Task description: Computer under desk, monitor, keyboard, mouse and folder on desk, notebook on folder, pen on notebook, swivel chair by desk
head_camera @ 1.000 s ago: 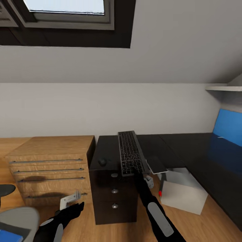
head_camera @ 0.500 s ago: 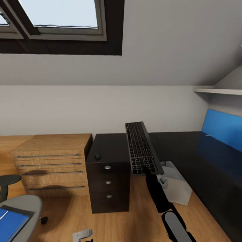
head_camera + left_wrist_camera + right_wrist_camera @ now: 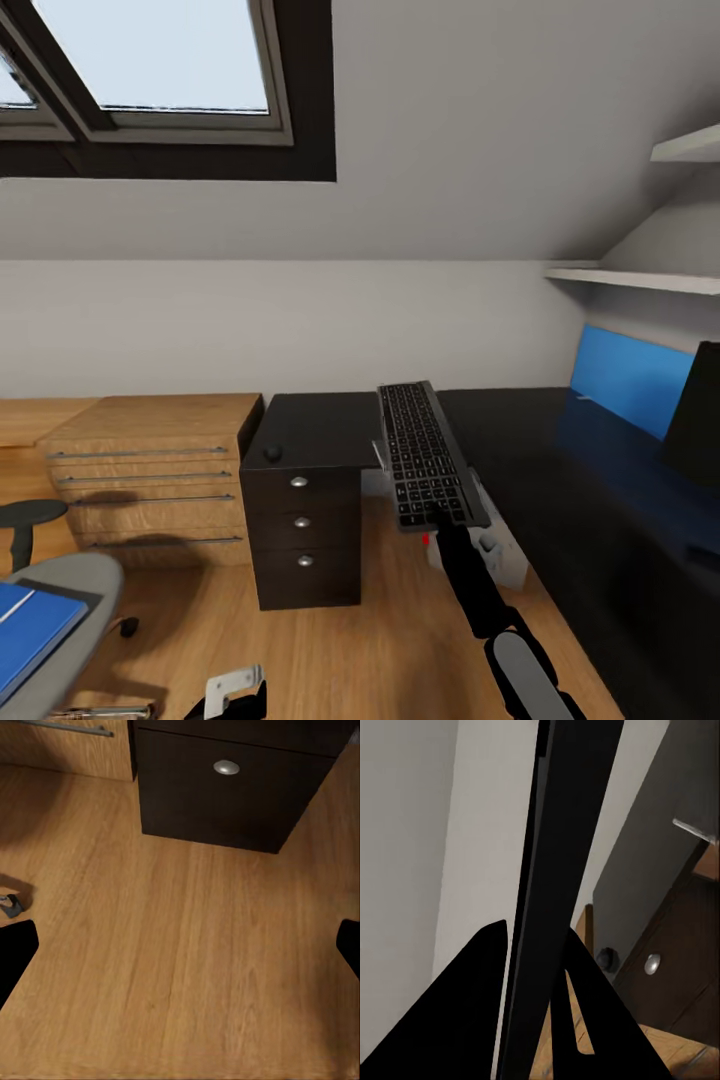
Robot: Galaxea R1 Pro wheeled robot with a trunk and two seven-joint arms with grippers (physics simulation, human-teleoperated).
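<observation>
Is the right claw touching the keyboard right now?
Touching. In the right wrist view the claw's two dark fingers press on both sides of the keyboard, seen edge-on; the head view shows the keyboard held up at the arm's end.

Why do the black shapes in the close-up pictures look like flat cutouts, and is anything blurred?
Right wrist view: the fingers clamping the keyboard are unlit silhouettes. Left wrist view: the fingers render pure black against the sharp, unevenly lit floor. Head view: soft shadows fall on the wooden chest; nothing is blurred.
</observation>
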